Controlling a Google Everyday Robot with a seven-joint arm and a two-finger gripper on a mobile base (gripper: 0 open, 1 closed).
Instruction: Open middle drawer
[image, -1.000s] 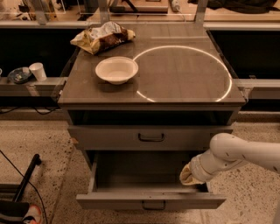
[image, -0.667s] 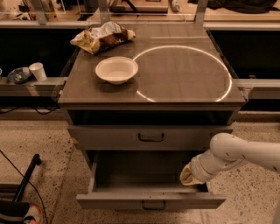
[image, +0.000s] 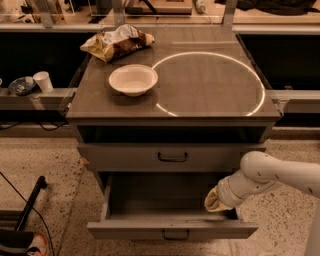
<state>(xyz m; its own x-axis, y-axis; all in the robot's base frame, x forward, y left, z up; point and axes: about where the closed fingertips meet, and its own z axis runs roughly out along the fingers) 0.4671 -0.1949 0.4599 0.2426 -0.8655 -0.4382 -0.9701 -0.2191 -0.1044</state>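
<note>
Cabinet (image: 200, 95) with its middle drawer (image: 125, 230) pulled out at six o'clock.
From the left, a paper cup (image: 44, 81) stands on the side ledge at nine o'clock. A chip bag (image: 117, 42) and a white bowl (image: 133, 80) sit on the cabinet. The middle drawer gapes below the shut upper drawer (image: 125, 157). At four o'clock the gripper (image: 217, 202) dips inside its right end; whether it is clenched or released I cannot tell.
</note>
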